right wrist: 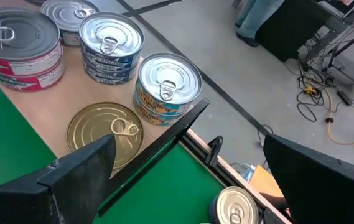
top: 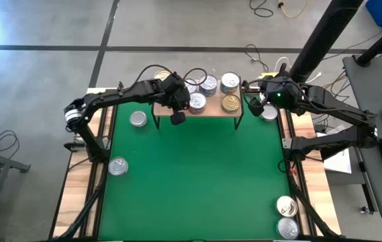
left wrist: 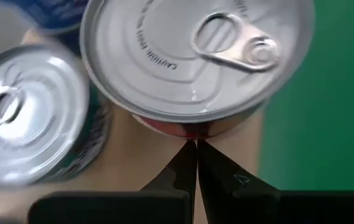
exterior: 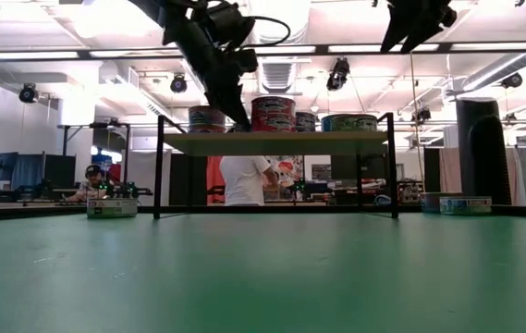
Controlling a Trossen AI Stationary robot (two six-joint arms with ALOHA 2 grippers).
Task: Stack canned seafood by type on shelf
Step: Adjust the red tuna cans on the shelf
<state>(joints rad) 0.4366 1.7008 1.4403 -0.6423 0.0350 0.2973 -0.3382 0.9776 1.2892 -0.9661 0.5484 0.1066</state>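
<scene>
At the far edge of the green table [top: 191,175] stands the shelf [top: 214,111], and it is already crowded, which is my first worry: several tins sit close together on the board, some in stacks, and anything I nudge there could slide one off the front lip or topple a stack onto the mat. My left gripper [top: 177,118] hangs at the shelf's front edge with its fingers pressed fully together and nothing between them; in the left wrist view the tips sit just below the red-sided tin [left wrist: 195,59], so a forward push with closed jaws would shove that tin along the shelf toward the gold-topped tin rather than pick it up. My right gripper [top: 252,107] hovers at the shelf's right end with its jaws spread wide and empty, above the gold-topped tin [right wrist: 105,132] and near the stack with orange labels [right wrist: 167,90]; coming down off-centre, one finger could clip the shelf's black frame or knock that stack. The loose tins are well scattered: one by the left leg [top: 137,119], one at the left border [top: 117,165], one by the right end [top: 268,113], two in the near right corner [top: 286,216]. Those edge tins could roll off the table if bumped. Label types I can only partly read, so mis-sorting is a real risk.
</scene>
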